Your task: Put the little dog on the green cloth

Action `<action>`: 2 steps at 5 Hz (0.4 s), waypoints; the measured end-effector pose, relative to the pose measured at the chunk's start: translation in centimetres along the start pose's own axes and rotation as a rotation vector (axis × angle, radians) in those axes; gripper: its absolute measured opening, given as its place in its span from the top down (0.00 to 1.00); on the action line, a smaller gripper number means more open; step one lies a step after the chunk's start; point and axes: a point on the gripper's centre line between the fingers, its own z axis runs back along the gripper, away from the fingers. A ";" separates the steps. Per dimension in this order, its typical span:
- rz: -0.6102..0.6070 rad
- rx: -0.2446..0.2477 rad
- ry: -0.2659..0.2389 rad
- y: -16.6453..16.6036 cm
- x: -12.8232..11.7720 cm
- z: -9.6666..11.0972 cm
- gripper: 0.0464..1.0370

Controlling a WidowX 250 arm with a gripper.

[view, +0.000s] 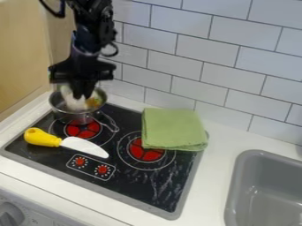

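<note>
Well, start with the tiled wall (206,64), close behind the work: likely to take a knock in case of too deep a sweep by the arm (88,28). On the glossy black stovetop (159,185), expect little grip, hence a skid after any hurried, short release. Well to the right, beware of the grey sink (268,194), a possible landing place after too long a carry. Next, consider the folded green cloth (171,126), spread over the stovetop's rear right corner and onto the counter: apt to bunch or slip under a low, dragging approach. Nearer trouble at the metal saucepan (73,117), on the rear left burner: likely to tip or come along after a snag on rim or handle. Just in front of it, the toy knife (41,137), easily nudged by a shifted pan. Inside, a pale, blurred shape, probably the little dog (72,101), right under the gripper (81,94). Impossible to tell from here: released or clenched. With a shallow or lopsided hold, a drop back inside.
</note>
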 end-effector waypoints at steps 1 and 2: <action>-0.012 -0.017 -0.042 -0.2 -0.2 2.1 0.98; -0.009 -0.040 -0.090 -0.6 0.1 4.1 0.98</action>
